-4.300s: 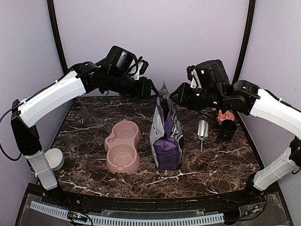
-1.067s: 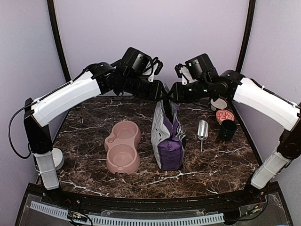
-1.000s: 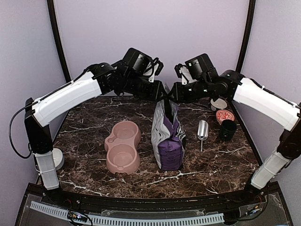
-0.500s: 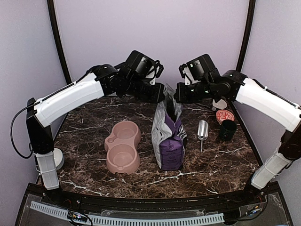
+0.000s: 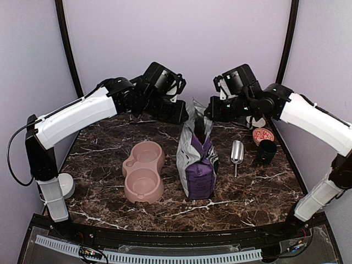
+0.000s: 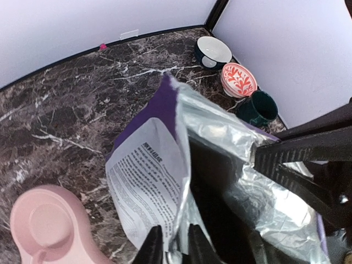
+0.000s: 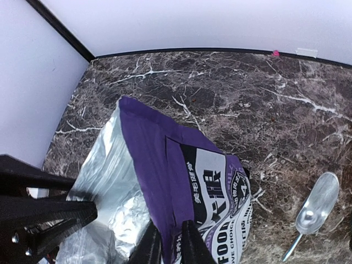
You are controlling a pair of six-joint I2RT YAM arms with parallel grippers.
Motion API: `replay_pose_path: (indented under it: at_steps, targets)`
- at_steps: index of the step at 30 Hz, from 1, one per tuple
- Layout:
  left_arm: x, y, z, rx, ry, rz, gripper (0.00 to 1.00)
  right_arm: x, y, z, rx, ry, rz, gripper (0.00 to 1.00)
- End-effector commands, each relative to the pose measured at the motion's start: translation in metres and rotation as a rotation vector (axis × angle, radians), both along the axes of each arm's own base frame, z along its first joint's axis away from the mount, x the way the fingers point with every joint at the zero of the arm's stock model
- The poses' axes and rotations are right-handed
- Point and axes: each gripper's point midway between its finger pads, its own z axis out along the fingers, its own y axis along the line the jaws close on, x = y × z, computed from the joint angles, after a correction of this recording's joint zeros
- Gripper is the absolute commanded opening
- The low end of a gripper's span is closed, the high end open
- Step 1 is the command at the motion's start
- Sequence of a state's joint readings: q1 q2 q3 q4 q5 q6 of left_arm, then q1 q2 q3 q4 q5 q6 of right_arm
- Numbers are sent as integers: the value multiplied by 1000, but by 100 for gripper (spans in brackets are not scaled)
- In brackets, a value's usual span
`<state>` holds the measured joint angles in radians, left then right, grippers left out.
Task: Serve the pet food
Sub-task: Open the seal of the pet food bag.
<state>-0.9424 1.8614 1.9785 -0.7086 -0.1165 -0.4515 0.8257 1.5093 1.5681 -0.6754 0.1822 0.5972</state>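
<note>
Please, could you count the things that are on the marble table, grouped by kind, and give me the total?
Bowls: 4 (pink double bowl, white bowl at the left edge, red patterned bowl, dark bowl with white inside)
Cups: 1 (dark green cup)
Scoops: 1 (metal scoop)
Bags: 1 (purple-and-white bag)
Total: 7

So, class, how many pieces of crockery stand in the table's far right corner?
3: a dark bowl with a white inside farthest back, a red-patterned bowl in front of it, and a dark green cup nearest. More could be hidden behind the right arm.
</note>
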Motion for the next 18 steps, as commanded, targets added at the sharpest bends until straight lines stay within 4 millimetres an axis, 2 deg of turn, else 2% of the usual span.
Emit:
replay_pose_path:
  at_steps: [1,4,6,11,18]
  targets:
    - [-19,10,10,-10,28,-33,27,-16,10,25,97,-13,57,23]
    - [-28,5,10,-20,46,-52,40,-20,15,24,96,-1,62,44]
    - [-34,2,9,-25,61,-60,45,-24,17,22,94,9,60,50]
    - [-49,-5,6,-34,98,-82,53,-34,19,19,100,31,55,52]
    - [-67,-10,1,-26,132,-94,53,-50,25,11,95,61,63,47]
